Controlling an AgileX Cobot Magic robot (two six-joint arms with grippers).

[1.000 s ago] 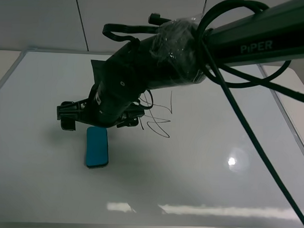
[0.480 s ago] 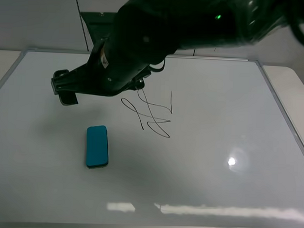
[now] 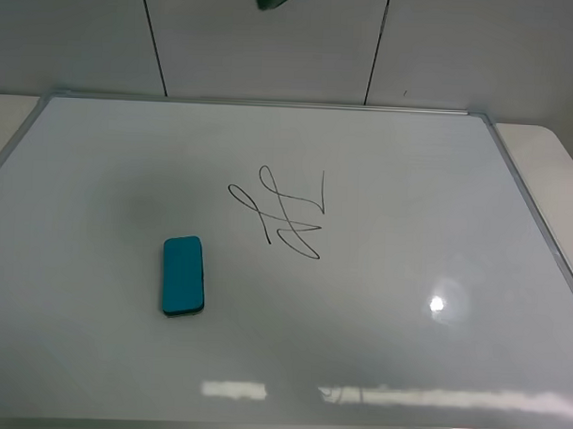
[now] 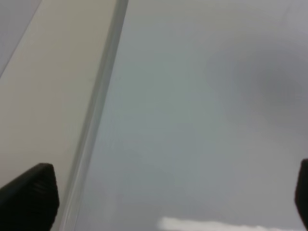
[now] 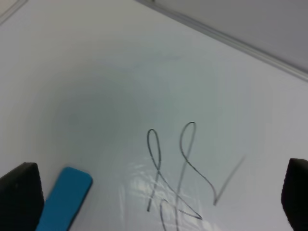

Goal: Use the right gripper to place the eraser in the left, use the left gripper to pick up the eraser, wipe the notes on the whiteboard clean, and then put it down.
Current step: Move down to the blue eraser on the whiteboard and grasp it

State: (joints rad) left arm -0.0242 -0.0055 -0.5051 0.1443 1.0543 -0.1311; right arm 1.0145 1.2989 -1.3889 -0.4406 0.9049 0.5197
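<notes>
Eraser (image 3: 183, 276) is lying flat on the whiteboard (image 3: 439, 163), teal face up. It is sitting in the left half, nearer the near edge than the far one, close to the notes (image 3: 285, 214) but not touching them. Nothing is holding it. The right gripper (image 5: 158, 195) is hanging above the board with its fingers spread wide and nothing between them, looking down on the scribble and one end of the block. The left gripper (image 4: 166, 197) is likewise standing wide apart and empty, hovering over a stretch of the board's silver frame; which edge, I cannot tell.

Judging from this, the pickup is looking like the risky part. The block is sitting low on a glossy surface, so fingers coming down slightly off centre would probably be pushing it along rather than closing on it. A slide toward the scribble could be smearing ink before any proper wipe. Fingertips dropping too far would be scraping the board. A grip taken near one end may be letting the block swing during wiping, leaving streaks.

Its long axis is running from the near edge toward the far edge, roughly parallel to the left edge, with one short end pointing at the far edge. The narrow width is lying left to right, so jaws closing along that direction seem to be fitting best.
</notes>
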